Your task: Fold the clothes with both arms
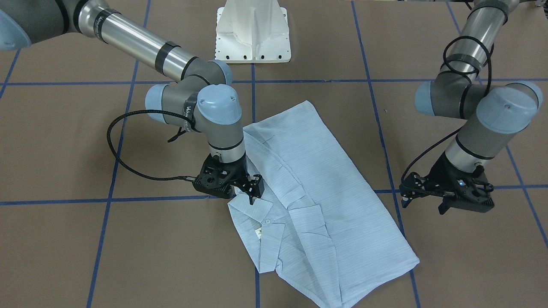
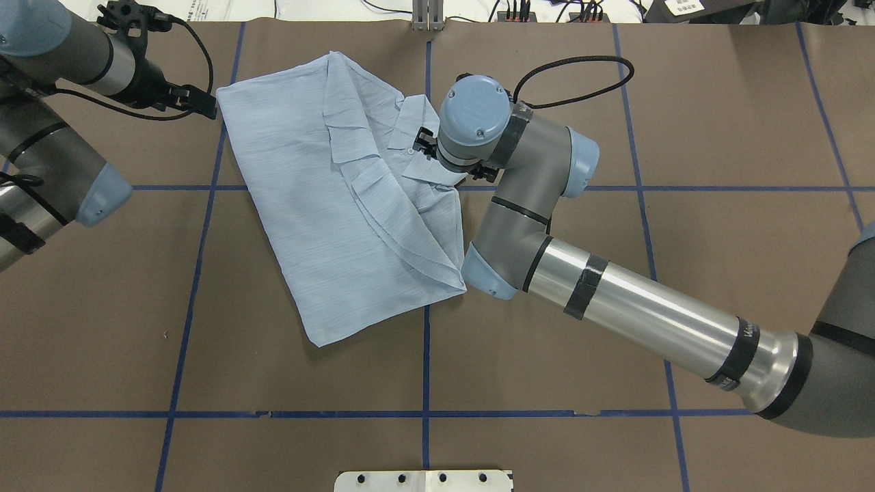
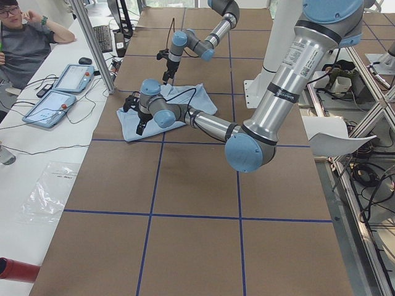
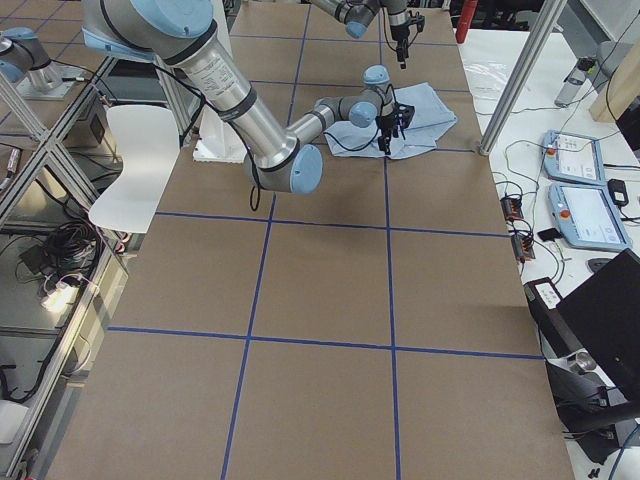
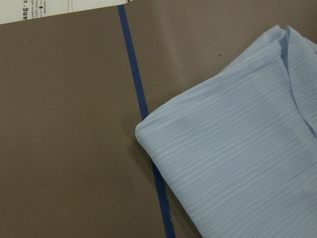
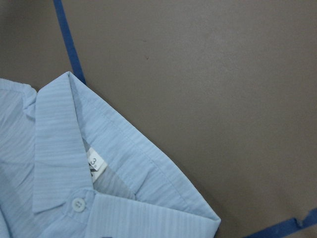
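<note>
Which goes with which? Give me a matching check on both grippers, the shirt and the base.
1 right gripper
2 left gripper
3 shirt
4 base

A white, apart from the shirt
B near the shirt's edge, far from the collar
C over the collar
D partly folded, flat on the table

Pairs: 1-C, 2-B, 3-D, 4-A

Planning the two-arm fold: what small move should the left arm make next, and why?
Probably ease the left gripper onto the shirt corner seen in its wrist view: it hangs just off the cloth, while the right gripper is at the collar.
</note>
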Controlling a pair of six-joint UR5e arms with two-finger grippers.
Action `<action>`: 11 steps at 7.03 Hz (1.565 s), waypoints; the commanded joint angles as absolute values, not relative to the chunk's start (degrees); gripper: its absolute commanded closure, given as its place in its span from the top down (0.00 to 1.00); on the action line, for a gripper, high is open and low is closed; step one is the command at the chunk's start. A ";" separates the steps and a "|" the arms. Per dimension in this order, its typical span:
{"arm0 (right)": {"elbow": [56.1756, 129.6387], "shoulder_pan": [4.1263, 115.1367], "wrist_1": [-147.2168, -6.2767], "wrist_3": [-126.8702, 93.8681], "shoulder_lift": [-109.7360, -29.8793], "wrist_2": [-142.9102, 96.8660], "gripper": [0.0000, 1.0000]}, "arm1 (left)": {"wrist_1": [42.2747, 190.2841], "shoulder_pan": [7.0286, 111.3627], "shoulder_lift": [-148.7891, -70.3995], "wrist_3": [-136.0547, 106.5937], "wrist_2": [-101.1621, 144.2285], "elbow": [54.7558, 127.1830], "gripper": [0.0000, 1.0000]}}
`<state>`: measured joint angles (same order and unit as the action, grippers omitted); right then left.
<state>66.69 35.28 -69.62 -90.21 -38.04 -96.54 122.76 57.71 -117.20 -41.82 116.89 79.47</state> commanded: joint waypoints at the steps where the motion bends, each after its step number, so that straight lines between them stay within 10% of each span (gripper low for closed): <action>1: 64.43 33.67 -69.08 -92.55 -37.62 -93.96 0.88 | 122.78 57.48 -117.16 -42.28 116.89 79.45 1.00; 4: 63.90 32.61 -69.08 -92.64 -37.62 -91.32 0.70 | 122.78 57.31 -117.16 -42.28 116.81 79.45 1.00; 5: 63.90 32.61 -69.00 -92.81 -37.53 -91.41 0.19 | 122.78 57.30 -117.16 -42.28 116.81 79.45 1.00; 6: 63.98 32.61 -68.73 -92.81 -37.53 -91.41 0.00 | 122.78 57.22 -117.16 -42.28 116.72 79.45 1.00; 9: 66.43 32.87 -68.99 -92.72 -37.53 -91.93 0.00 | 122.78 57.13 -117.16 -42.28 116.72 79.54 1.00; 11: 81.47 31.30 -70.13 -93.16 -48.62 -91.67 0.00 | 122.78 57.13 -117.16 -42.28 116.81 79.54 1.00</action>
